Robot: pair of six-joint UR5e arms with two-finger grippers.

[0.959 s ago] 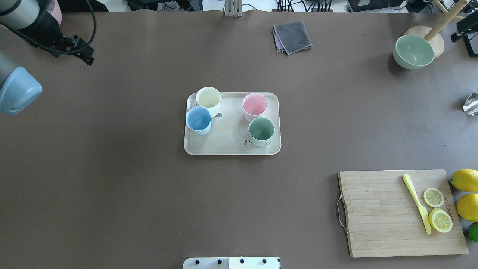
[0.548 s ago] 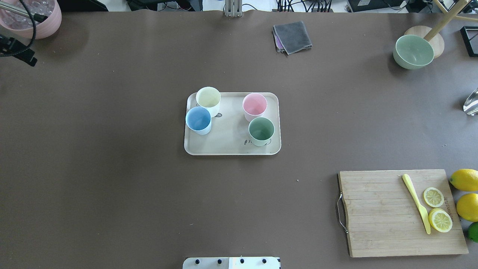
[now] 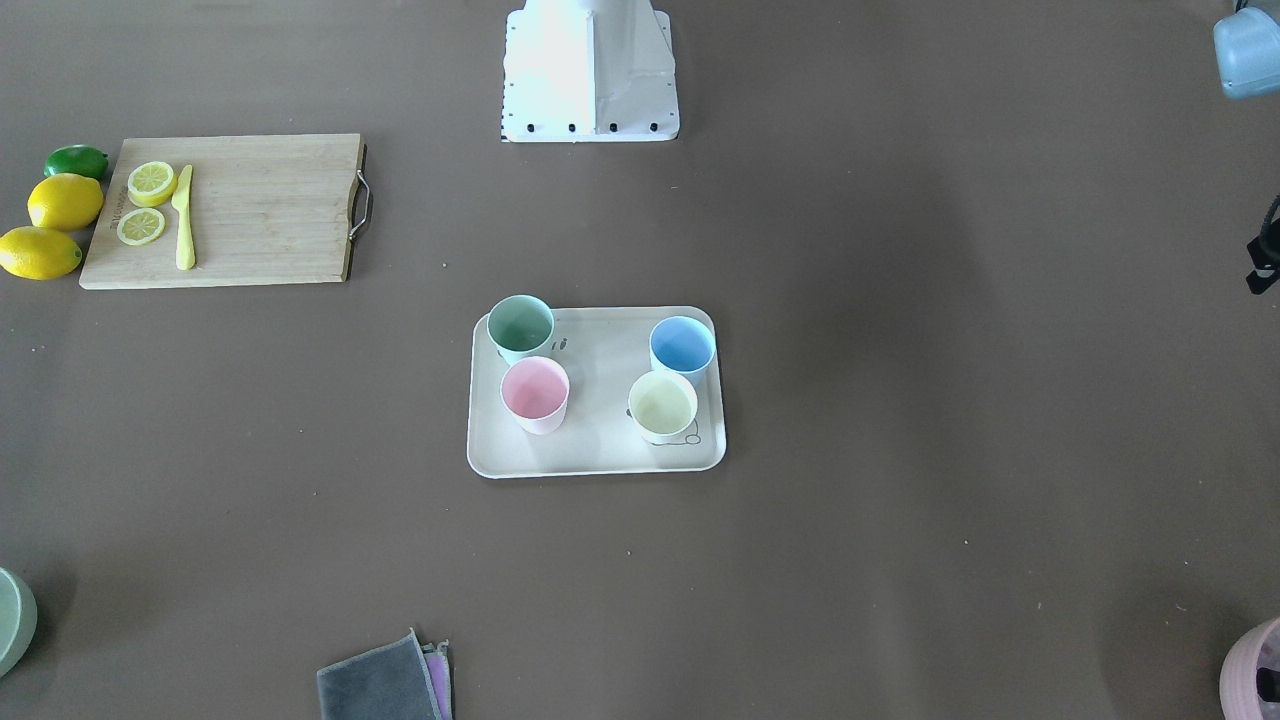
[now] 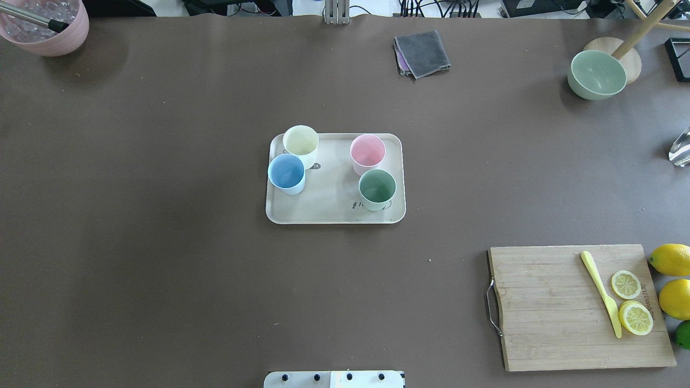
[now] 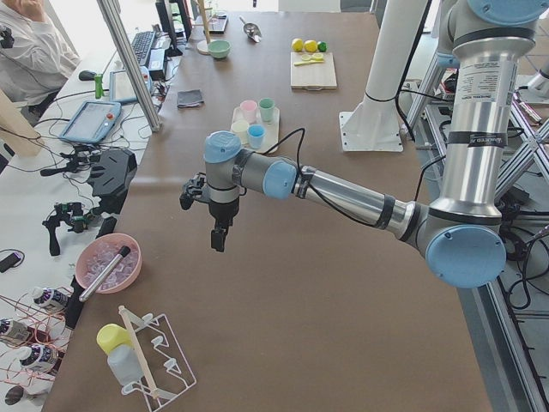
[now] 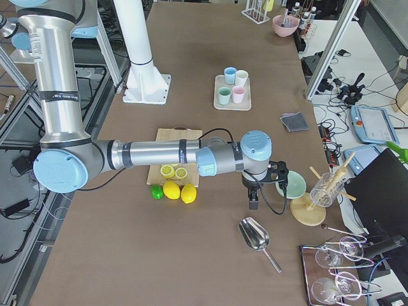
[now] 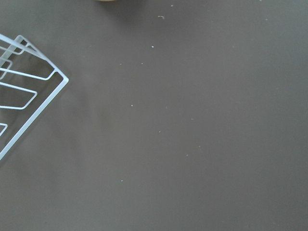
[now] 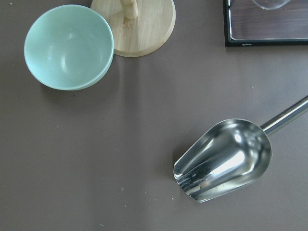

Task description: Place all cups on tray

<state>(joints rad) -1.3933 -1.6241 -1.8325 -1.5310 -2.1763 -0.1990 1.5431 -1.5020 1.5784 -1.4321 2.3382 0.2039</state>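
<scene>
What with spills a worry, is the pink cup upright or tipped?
Upright: the pink cup stands on the tray, its open mouth facing up.

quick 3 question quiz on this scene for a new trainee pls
1. True or false: all four cups stand upright on the tray.
2. Which cup shares the tray's side with the pink cup? A) blue B) green C) cream-yellow
3. Fill in: on the cutting board, the ___ lies beside two lemon slices.

Key: 1 true; 2 B, the green cup; 3 the yellow knife.
</scene>
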